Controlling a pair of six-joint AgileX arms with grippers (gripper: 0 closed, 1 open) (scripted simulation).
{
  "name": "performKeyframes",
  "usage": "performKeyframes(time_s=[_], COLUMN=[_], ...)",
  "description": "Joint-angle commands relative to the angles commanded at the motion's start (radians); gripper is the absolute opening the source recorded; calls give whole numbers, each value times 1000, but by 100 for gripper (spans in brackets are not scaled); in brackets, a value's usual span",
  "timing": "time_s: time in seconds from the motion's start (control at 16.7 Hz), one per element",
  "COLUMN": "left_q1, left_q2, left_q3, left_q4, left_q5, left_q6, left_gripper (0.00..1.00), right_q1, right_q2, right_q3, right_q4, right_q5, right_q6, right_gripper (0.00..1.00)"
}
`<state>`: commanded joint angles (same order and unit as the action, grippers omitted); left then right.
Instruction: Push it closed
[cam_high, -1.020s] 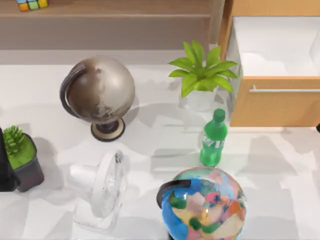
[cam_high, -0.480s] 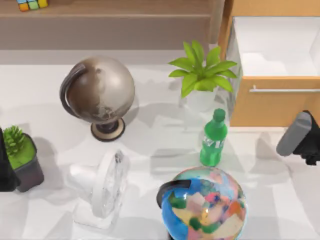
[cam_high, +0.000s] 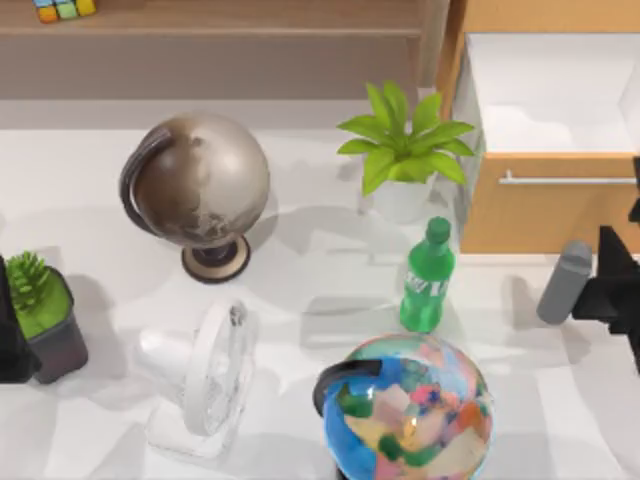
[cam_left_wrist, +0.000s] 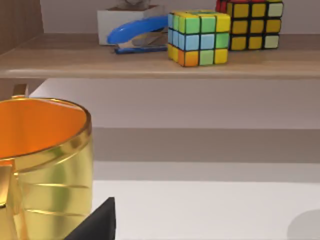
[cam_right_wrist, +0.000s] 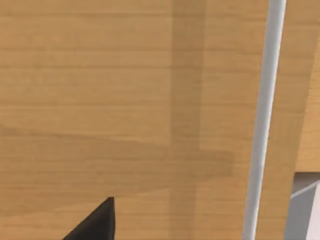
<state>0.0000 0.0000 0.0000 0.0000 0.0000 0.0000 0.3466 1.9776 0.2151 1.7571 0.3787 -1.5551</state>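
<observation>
Near the worktop's right edge, the right gripper (cam_high: 612, 285) faces the open drawer (cam_high: 545, 205); finger state unclear. Press squarely below its handle (cam_right_wrist: 264, 120), pushing straight.

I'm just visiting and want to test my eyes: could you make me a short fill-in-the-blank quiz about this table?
1. The wooden drawer at the table's right stands ____.
2. The bottle in front of the leafy plant is coloured ____.
3. The drawer's inside is coloured ____.
4. The right gripper faces the drawer's ____.

Missing words: open; green; white; front
</observation>
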Motion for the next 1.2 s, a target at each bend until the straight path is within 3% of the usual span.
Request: performKeyframes(time_s=[0.78, 1.2], left_q1=[0, 0], left_q2=[0, 0], left_q3=[0, 0], left_q4=[0, 0], left_q5=[0, 0], left_q6=[0, 0], left_gripper=[100, 100], right_q1=[-38, -38], right_q2=[16, 16], right_q3=[94, 94], right_q4=[-77, -77], right_q5=[-38, -38], right_q6=[0, 0], right_gripper=[100, 47])
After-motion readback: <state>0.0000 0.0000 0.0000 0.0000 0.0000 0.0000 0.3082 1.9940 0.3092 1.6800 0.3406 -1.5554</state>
